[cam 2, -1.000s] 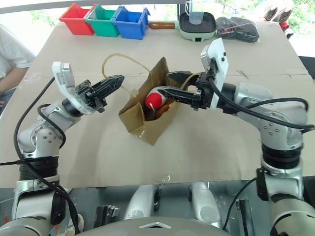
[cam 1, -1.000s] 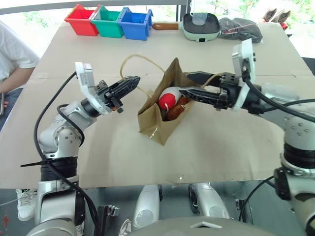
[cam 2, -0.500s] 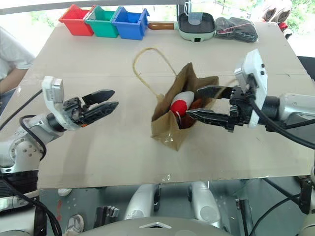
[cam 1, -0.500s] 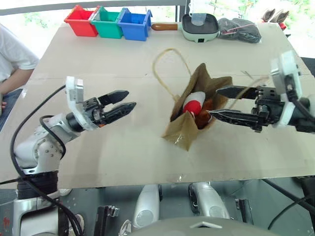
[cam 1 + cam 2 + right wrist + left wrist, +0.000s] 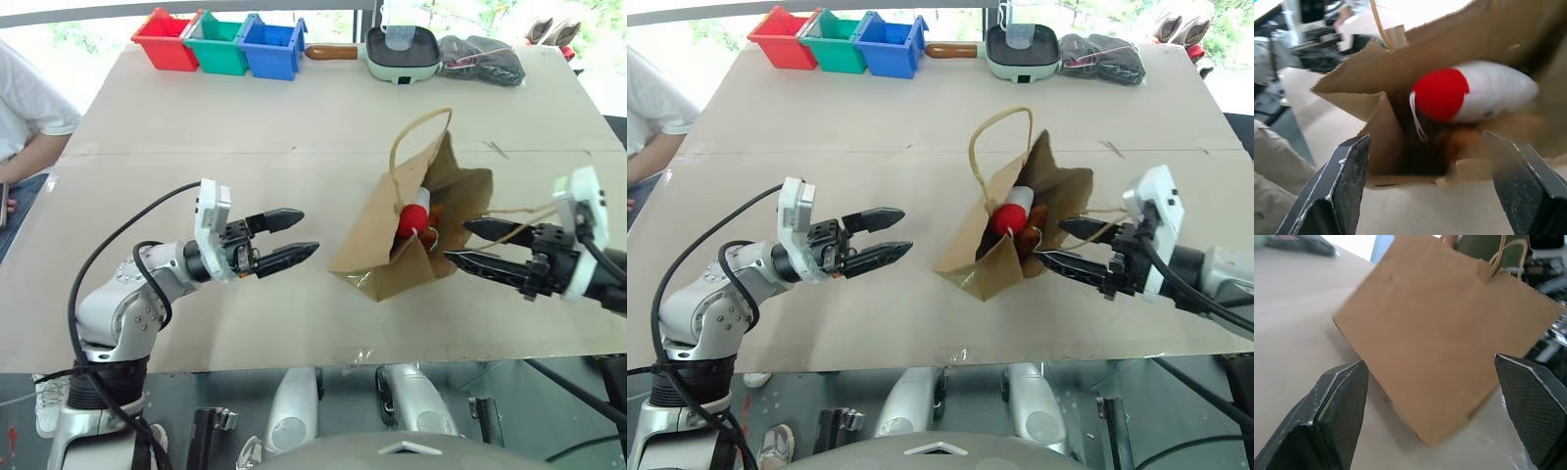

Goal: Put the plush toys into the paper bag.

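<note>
Fingers of the left gripper (image 5: 299,236) are spread, empty; the right gripper (image 5: 462,244) is parted, one handle cord between its fingers (grip unclear). One paper bag (image 5: 387,240) lies tipped, mouth toward the right gripper, holding two plush toys (image 5: 1469,95).

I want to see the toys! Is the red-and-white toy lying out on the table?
No, the red-and-white plush toy sits inside the open paper bag, with an orange-brown toy tucked beside it.
</note>
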You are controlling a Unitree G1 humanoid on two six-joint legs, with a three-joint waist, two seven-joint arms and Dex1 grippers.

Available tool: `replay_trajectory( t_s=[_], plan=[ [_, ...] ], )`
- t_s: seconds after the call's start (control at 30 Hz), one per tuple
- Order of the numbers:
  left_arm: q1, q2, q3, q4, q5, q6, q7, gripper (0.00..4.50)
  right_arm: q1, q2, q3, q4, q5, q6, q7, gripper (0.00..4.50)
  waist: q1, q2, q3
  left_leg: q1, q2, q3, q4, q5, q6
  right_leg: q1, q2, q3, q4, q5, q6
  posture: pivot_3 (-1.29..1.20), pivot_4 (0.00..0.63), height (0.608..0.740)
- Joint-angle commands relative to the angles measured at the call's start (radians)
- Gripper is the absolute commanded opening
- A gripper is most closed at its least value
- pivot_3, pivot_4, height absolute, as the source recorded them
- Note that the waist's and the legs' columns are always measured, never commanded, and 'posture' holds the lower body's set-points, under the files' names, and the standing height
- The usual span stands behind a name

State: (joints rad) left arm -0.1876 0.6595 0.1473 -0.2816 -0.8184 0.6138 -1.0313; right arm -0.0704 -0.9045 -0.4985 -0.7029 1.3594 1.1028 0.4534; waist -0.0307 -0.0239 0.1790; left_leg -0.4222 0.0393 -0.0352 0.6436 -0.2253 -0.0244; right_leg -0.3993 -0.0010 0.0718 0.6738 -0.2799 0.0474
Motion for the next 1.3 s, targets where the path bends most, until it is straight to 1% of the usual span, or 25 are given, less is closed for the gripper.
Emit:
replay_trajectory(
  t_s=[0.03,0.07,0.1,0.13,0.17,0.33,0.43,0.47,0.5,0.53,0.57,0.6,0.7,0.77,0.9,1.03,1.07,1.13,1.17,1.23,1.27,1.3],
  plan=[
    [0.003,0.011,-0.012,-0.063,-0.012,-0.001,-0.026,4.50,0.068,-0.017,-0.086,-0.050,0.028,-0.051,0.016,1.61,0.000,0.000,0.000,0.000,0.000,0.000,0.001,0.000,0.000,0.000,0.000,0.000,0.000,0.000,0.000,0.00,0.150,0.740],
    [0.003,0.007,-0.019,-0.068,-0.011,0.000,-0.027,4.50,0.069,-0.012,-0.087,-0.052,0.033,-0.070,0.006,1.14,-0.002,0.000,0.000,0.000,0.000,0.000,0.001,0.000,0.000,0.000,0.000,0.000,0.000,0.000,0.000,0.00,0.150,0.740],
    [-0.001,-0.002,-0.028,-0.072,-0.008,-0.002,-0.024,4.50,0.055,-0.002,-0.078,-0.049,0.047,-0.093,-0.010,0.54,-0.004,0.000,0.000,0.000,0.000,0.001,0.003,0.000,0.000,0.001,0.000,0.001,0.000,0.000,0.001,0.00,0.150,0.740],
    [-0.006,-0.009,-0.034,-0.069,-0.005,-0.004,-0.021,4.50,0.034,0.002,-0.060,-0.047,0.061,-0.110,-0.020,0.13,-0.005,0.000,0.000,0.000,0.000,0.001,0.003,0.000,0.000,0.001,0.000,0.001,0.001,-0.001,0.002,0.00,0.150,0.740],
    [-0.011,-0.015,-0.038,-0.065,-0.003,-0.007,-0.021,4.50,0.015,0.001,-0.038,-0.050,0.065,-0.123,-0.023,0.02,-0.006,0.000,0.000,0.001,0.000,0.001,0.003,0.000,0.000,0.002,0.000,0.001,0.001,-0.002,0.003,0.00,0.150,0.740],
    [-0.028,-0.020,-0.045,-0.040,0.008,-0.025,-0.041,4.50,-0.134,0.014,0.108,-0.053,0.082,-0.179,-0.071,0.02,-0.006,0.000,0.000,0.002,0.000,0.001,0.003,0.000,0.000,0.002,0.001,0.001,0.002,-0.002,0.003,0.00,0.150,0.740],
    [-0.035,-0.021,-0.044,-0.036,0.005,-0.025,-0.046,4.50,-0.168,0.005,0.149,-0.044,0.029,-0.196,-0.079,0.02,-0.003,0.000,0.000,0.002,0.000,0.001,0.003,0.000,0.000,0.002,0.001,0.001,0.001,0.000,0.000,0.00,0.150,0.740],
    [-0.036,-0.022,-0.043,-0.038,0.001,-0.023,-0.046,4.50,-0.167,0.002,0.149,-0.039,0.036,-0.199,-0.076,0.56,-0.001,0.000,0.000,0.001,0.000,0.000,0.003,0.000,0.000,0.002,0.000,0.001,0.001,0.000,0.000,0.00,0.150,0.740],
    [-0.036,-0.024,-0.043,-0.039,-0.001,-0.022,-0.046,4.50,-0.165,-0.001,0.148,-0.037,0.045,-0.202,-0.074,0.81,0.000,0.000,0.000,0.001,0.000,0.000,0.003,0.000,0.000,0.002,0.000,0.000,0.001,0.000,0.000,0.00,0.150,0.740],
    [-0.035,-0.024,-0.043,-0.040,-0.002,-0.021,-0.047,4.50,-0.164,-0.003,0.148,-0.037,0.052,-0.204,-0.073,1.36,0.001,0.000,0.000,0.001,0.000,0.000,0.004,0.000,0.000,0.002,0.000,0.000,0.001,0.000,0.000,0.00,0.150,0.740],
    [-0.033,-0.024,-0.043,-0.042,-0.002,-0.021,-0.048,4.50,-0.164,-0.004,0.150,-0.038,0.052,-0.205,-0.081,1.75,0.001,0.000,0.000,0.001,0.000,0.000,0.004,0.000,0.000,0.002,0.000,0.000,0.001,0.000,0.000,0.00,0.150,0.740],
    [-0.030,-0.027,-0.046,-0.046,-0.004,-0.020,-0.046,4.50,-0.158,-0.018,0.148,-0.045,0.052,-0.197,-0.087,2.28,0.001,0.000,0.000,0.001,0.000,0.000,0.004,0.000,0.000,0.002,0.000,0.000,0.001,0.000,0.000,0.00,0.150,0.740],
    [-0.023,-0.029,-0.047,-0.055,-0.006,-0.018,-0.045,4.50,-0.126,-0.058,0.118,-0.062,0.070,-0.185,-0.103,3.66,0.001,0.000,0.000,0.001,0.000,0.000,0.004,0.000,0.000,0.002,0.000,0.000,0.001,0.000,0.000,0.00,0.150,0.740],
    [-0.022,-0.028,-0.045,-0.057,-0.009,-0.016,-0.047,4.50,-0.090,-0.088,0.066,-0.064,0.097,-0.184,-0.107,3.66,0.003,0.000,0.000,0.001,0.000,0.000,0.004,0.000,0.000,0.002,0.000,0.000,0.001,0.000,0.000,0.00,0.150,0.740],
    [-0.020,-0.026,-0.053,-0.065,-0.014,-0.011,-0.056,4.50,0.017,-0.144,-0.082,-0.065,0.136,-0.168,-0.084,3.66,0.011,0.000,0.000,0.001,0.000,0.000,0.004,0.000,0.000,0.002,0.000,0.000,0.001,0.000,0.000,0.00,0.150,0.740],
    [-0.028,-0.028,-0.068,-0.068,-0.010,-0.013,-0.065,4.50,0.149,-0.166,-0.191,-0.076,0.106,-0.148,-0.040,3.66,0.016,0.000,0.000,0.001,0.000,0.000,0.004,0.000,0.000,0.002,0.000,0.000,0.001,0.000,0.000,0.00,0.150,0.740],
    [-0.035,-0.033,-0.076,-0.069,-0.008,-0.014,-0.064,4.50,0.189,-0.169,-0.181,-0.092,0.066,-0.142,-0.028,3.66,0.017,0.000,0.000,0.001,0.000,0.000,0.004,0.000,0.000,0.002,0.000,0.000,0.001,0.000,0.000,0.00,0.150,0.740],
    [-0.044,-0.038,-0.093,-0.071,0.000,-0.018,-0.065,4.50,0.218,-0.155,-0.119,-0.119,0.007,-0.164,-0.018,2.66,0.017,0.000,0.000,0.001,0.000,0.000,0.004,0.000,0.000,0.003,0.000,0.000,0.001,0.000,0.000,0.00,0.150,0.740],
    [-0.045,-0.041,-0.101,-0.071,0.007,-0.024,-0.066,4.50,0.207,-0.137,-0.065,-0.124,-0.020,-0.184,-0.025,2.40,0.014,0.000,0.000,0.001,0.000,0.001,0.005,0.000,0.000,0.003,0.000,0.000,0.001,0.000,0.000,0.00,0.150,0.740],
    [-0.044,-0.051,-0.121,-0.076,0.025,-0.032,-0.055,4.50,0.157,-0.087,0.105,-0.134,-0.132,-0.220,-0.037,1.31,0.010,-0.001,-0.001,0.003,0.000,0.001,0.005,0.000,0.000,0.003,0.001,0.001,0.001,0.000,0.001,0.00,0.150,0.740],
    [-0.045,-0.054,-0.128,-0.076,0.031,-0.034,-0.050,4.50,0.135,-0.069,0.171,-0.136,-0.184,-0.232,-0.037,0.88,0.010,-0.001,-0.001,0.003,0.000,0.001,0.005,0.000,0.000,0.004,0.001,0.001,0.002,-0.002,0.003,0.00,0.150,0.740],
    [-0.046,-0.058,-0.135,-0.074,0.044,-0.043,-0.046,4.50,0.108,-0.044,0.236,-0.129,-0.236,-0.243,-0.044,0.55,0.009,-0.001,-0.001,0.004,0.000,0.001,0.005,0.000,0.000,0.004,0.001,0.001,0.002,-0.002,0.003,0.00,0.150,0.740]
  ],
)
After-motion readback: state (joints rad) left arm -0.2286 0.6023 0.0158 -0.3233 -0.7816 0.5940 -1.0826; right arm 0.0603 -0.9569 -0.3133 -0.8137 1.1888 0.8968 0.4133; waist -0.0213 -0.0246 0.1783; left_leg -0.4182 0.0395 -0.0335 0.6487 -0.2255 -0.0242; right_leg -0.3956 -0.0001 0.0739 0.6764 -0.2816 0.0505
